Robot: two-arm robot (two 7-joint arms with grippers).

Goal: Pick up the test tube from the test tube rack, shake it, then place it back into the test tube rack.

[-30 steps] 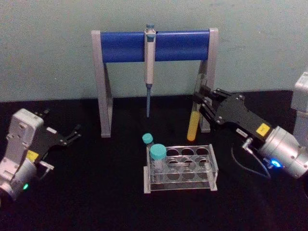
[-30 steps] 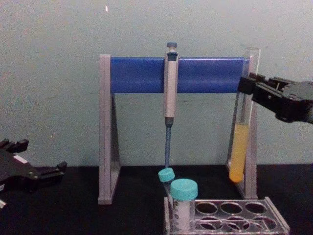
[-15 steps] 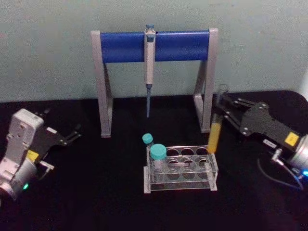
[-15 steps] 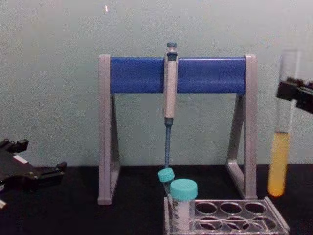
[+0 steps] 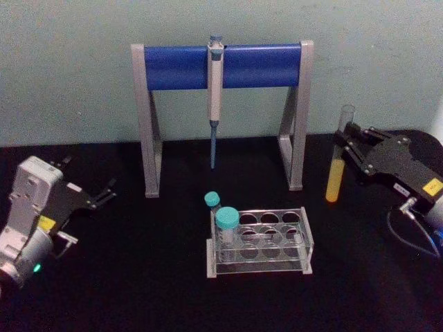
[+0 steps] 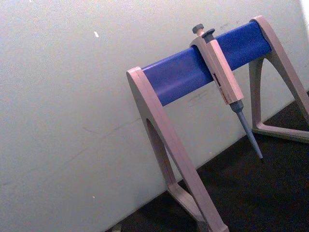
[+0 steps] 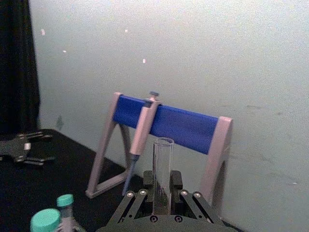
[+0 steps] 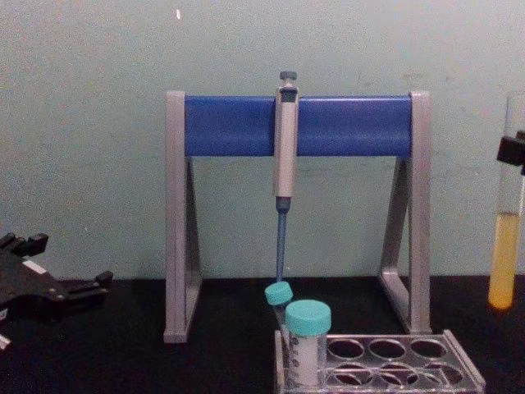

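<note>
The test tube [image 5: 336, 160] is clamped upright by the right end effector [image 5: 345, 140], aloft, well right of the rack [image 5: 305, 242]. Shakes should be kept small and upright, as it is uncapped. The left end effector [image 5: 104, 192] is parked, released, left of the rack.

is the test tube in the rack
No, the right tool holds the test tube up in the air, right of the test tube rack.

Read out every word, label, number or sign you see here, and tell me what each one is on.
Nothing here can be read.
Yellow sticker on the right gripper: too small to read.
Yellow sticker on the left gripper: too small to read.
Dark mark on the larger teal-capped vial: blurred, may not be text.
</note>
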